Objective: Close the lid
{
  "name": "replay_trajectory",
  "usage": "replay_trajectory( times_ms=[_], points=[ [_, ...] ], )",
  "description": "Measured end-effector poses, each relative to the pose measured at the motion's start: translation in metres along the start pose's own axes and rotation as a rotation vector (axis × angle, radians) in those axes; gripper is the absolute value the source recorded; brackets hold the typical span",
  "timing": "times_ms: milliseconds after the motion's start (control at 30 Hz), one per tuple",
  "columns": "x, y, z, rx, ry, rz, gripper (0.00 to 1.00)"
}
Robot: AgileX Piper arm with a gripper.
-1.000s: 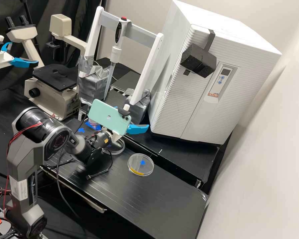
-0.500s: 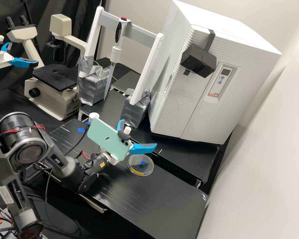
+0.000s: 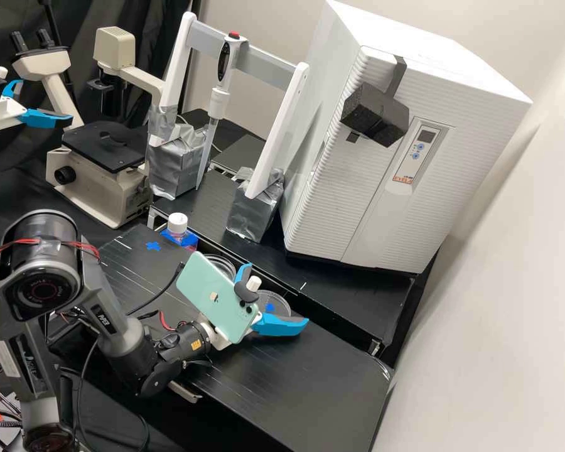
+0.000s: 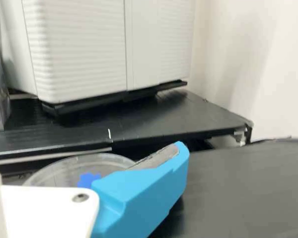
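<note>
- nearest, low in the high view, the dark grey arm [image 3: 125, 345] leans over the near side of the black bench [image 3: 320, 383], red wires looped round its joint.
- at its end sits the white gripper [image 3: 279, 294], its two blue fingers [image 3: 282, 325] spread well apart with nothing pinched between them. a mint green phone [image 3: 213, 301] is fixed across it, tilted.
- just beyond the gripper, a clear round dish [image 3: 281, 297] lies flat on the bench, partly hidden by the fingers; a blue mark [image 3: 270, 307] shows through it. in the wrist view one blue finger overlaps that dish; whether they touch i cannot tell.
- near it, partly behind the phone, is a second clear round piece [image 3: 223, 258]. which of the two is the lid, i cannot tell.
- past that, a white-capped bottle [image 3: 177, 223] stands upright beside the raised black shelf [image 3: 333, 285].
- farther back, on the shelf, a pipette [image 3: 218, 100] hangs upright in a white frame [image 3: 279, 132], beside a big white cabinet [image 3: 351, 207].
</note>
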Motion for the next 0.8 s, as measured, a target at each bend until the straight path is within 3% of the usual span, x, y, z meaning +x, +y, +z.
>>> replay_trajectory(
  times_ms=[800],
  points=[
    [-0.017, 0.004, 0.013, -0.028, -0.026, -0.01, 1.0]
  ],
)
